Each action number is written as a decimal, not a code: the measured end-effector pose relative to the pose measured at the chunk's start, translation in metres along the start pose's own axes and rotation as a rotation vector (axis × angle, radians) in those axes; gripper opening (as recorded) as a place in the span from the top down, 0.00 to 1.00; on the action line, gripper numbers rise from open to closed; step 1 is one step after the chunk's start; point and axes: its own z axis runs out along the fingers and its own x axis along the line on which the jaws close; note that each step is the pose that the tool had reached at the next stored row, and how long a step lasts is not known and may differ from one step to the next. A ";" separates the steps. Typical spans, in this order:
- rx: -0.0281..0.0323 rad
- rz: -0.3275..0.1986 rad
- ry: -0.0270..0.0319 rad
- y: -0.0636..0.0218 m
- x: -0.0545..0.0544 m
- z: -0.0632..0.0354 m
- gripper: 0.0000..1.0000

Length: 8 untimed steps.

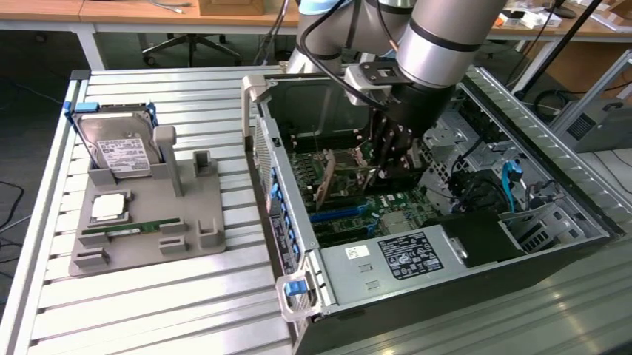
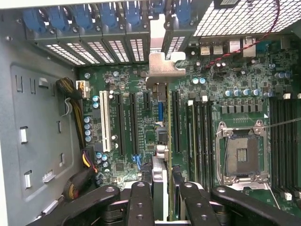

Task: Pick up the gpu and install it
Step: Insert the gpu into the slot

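Observation:
The gpu (image 1: pixel 341 180) is a thin card with a tan-brown face, standing on edge inside the open computer case (image 1: pixel 296 244) just above the motherboard (image 1: pixel 395 203). My gripper (image 1: pixel 387 171) reaches down into the case and is shut on the card's upper edge. In the wrist view the gpu (image 2: pixel 163 66) is edge-on between my black fingers (image 2: pixel 141 200). Its silver end bracket points at the rear slot openings, and the card runs in line with the long expansion slots (image 2: pixel 134 122). Whether its lower edge touches a slot I cannot tell.
A grey holder (image 1: pixel 148 244) on the slatted table at the exterior view's left carries a hard drive (image 1: pixel 117 151), a processor chip (image 1: pixel 109 207) and a green RAM stick (image 1: pixel 133 231). Case walls, blue slot latches (image 2: pixel 84 19), a CPU socket (image 2: pixel 242 153) and cables (image 2: pixel 75 101) surround the card.

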 end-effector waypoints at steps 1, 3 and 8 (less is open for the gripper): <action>0.0001 0.000 0.0014 0.0015 0.000 0.0015 0.73; 0.0002 0.000 0.0019 0.0034 0.000 0.0051 0.73; 0.0002 0.000 0.0027 0.0056 0.000 0.0110 0.73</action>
